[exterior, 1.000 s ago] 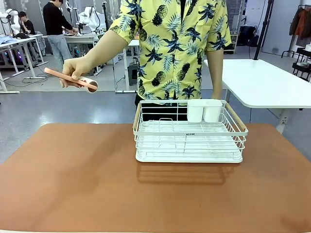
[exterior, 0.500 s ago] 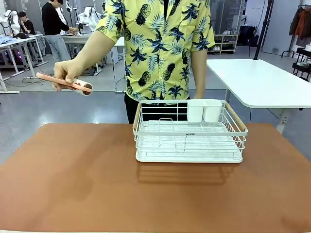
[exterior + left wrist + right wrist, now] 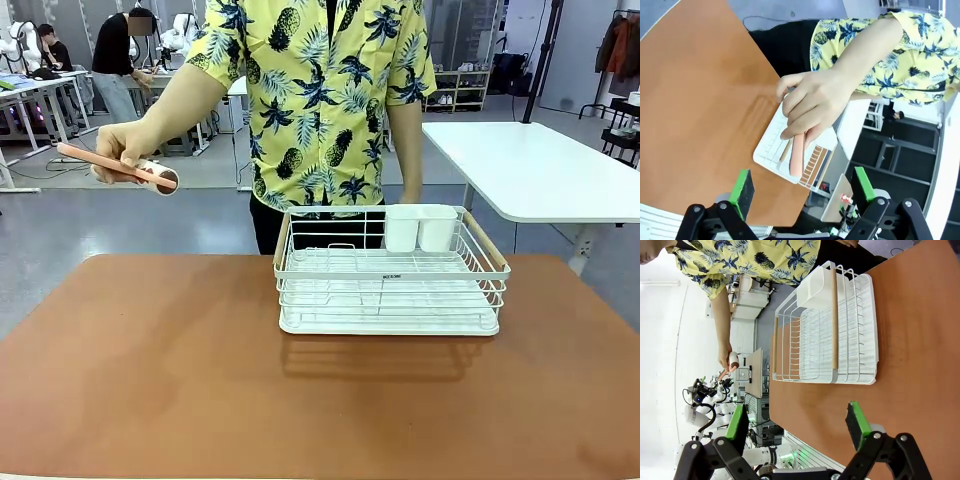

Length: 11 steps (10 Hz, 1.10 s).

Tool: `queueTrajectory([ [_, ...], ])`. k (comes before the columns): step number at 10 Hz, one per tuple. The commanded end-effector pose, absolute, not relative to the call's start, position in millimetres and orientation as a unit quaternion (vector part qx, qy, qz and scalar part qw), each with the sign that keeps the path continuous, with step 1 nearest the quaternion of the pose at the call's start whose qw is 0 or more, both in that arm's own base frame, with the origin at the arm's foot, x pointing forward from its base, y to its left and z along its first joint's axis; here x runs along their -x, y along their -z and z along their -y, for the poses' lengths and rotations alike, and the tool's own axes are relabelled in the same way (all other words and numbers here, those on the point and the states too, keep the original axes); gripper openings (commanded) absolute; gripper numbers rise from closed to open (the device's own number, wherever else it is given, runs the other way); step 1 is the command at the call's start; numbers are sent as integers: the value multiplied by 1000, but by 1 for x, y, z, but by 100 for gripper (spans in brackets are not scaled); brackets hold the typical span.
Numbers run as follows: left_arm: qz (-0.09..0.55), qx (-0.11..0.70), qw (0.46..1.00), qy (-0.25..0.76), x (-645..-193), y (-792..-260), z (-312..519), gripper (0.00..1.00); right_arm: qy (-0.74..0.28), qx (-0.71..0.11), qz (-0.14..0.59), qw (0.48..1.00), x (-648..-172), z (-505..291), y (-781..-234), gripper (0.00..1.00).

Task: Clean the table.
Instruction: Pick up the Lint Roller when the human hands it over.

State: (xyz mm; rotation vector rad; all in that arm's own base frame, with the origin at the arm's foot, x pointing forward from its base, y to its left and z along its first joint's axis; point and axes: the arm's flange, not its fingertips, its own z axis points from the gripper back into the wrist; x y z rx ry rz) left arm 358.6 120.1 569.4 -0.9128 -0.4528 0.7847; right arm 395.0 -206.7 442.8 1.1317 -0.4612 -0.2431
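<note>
Here, the person's hand (image 3: 128,148) grasps a pink-handled roller (image 3: 118,167), held in the air well to the left of the white wire dish rack (image 3: 390,285). The terracotta table (image 3: 150,380) lies beneath that rack and spreads wide to both sides of it. The left gripper (image 3: 802,185) and the right gripper (image 3: 796,422) stand spread wide, holding nothing.

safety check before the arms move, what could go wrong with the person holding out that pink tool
The person's hand covers much of the pink tool; the open left fingers might pinch that hand.
The tool hangs in the air beyond the table; a weak grip could drop it.
The dish rack stands at the table's far edge; a wiping arm may bump it.
</note>
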Motion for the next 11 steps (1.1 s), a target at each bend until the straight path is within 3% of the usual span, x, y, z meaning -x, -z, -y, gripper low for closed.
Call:
queueTrajectory([
  [1, 233, 416, 786, -393, -360, -561, -96, 100, 109, -535, 222, 808, -395, 207, -445, 100],
  [4, 239, 394, 796, -392, -357, -546, -63, 100, 109, -535, 222, 808, -395, 207, -445, 100],
  [7, 286, 385, 786, -391, -347, -537, -40, 100, 109, -535, 222, 808, -395, 207, -445, 100],
  [11, 271, 387, 791, -388, -357, -514, -25, 100, 109, -535, 222, 808, -395, 207, -445, 100],
])
